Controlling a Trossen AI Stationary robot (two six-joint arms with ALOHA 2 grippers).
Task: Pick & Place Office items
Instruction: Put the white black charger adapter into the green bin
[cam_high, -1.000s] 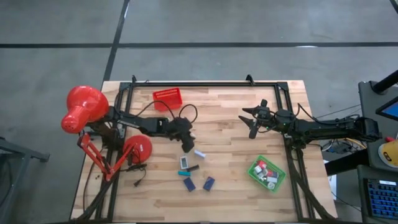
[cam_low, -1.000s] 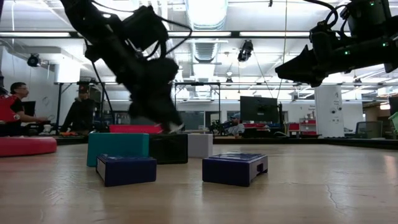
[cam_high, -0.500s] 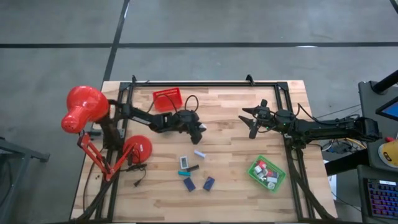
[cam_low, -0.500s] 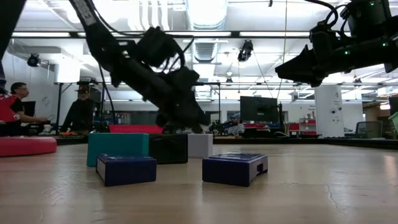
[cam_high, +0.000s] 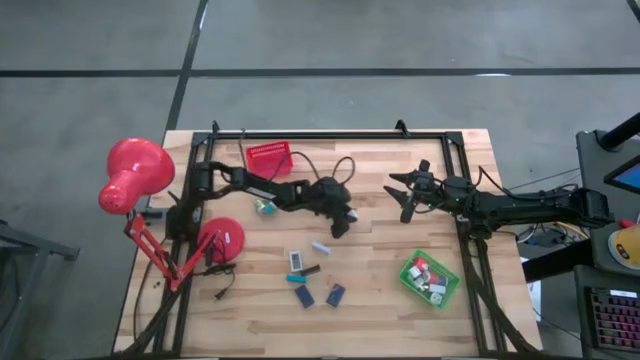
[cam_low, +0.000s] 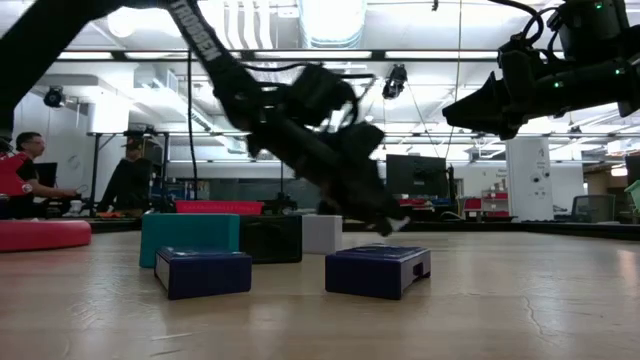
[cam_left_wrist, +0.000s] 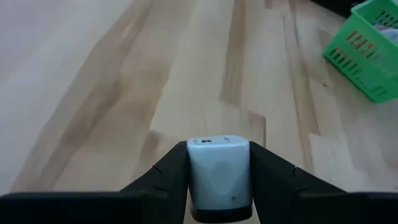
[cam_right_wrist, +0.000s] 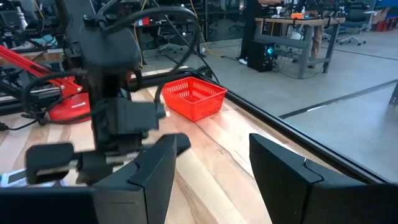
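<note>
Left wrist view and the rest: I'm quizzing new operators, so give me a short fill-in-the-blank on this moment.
1. The left gripper is shut on a small ____ block.
2. The green tray sits nearer the ____ arm.
3. The right gripper holds ____.
4. The lamp is ____.

Missing: white; right; nothing; red

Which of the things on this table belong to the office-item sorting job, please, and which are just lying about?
Job:
- white block held in left gripper
- loose office items mid-table
- green tray, already holding pieces
- red tray

Lying about:
- red desk lamp
- right gripper, waiting with nothing in it
</note>
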